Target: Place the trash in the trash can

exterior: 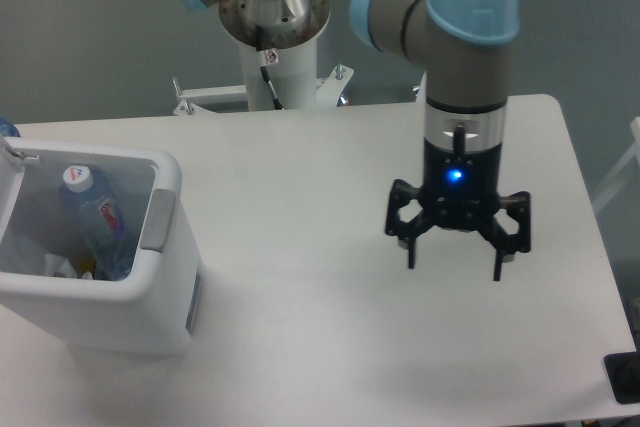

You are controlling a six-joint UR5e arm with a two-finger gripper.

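Observation:
The white boxy trash can (150,312) stands at the table's left front. Inside it a clear plastic bottle (95,222) with a white cap and blue-red label stands upright against the wall. A small crumpled clear wrapper (58,267) lies beside the bottle at the bottom. My gripper (453,267) hangs open over the right half of the table, fingers pointing down, nothing between them. It is far to the right of the can.
The white table (330,347) reaches to a rounded right edge. The arm's base column (275,42) stands behind the table's far edge. A small black object (622,377) sits at the lower right corner.

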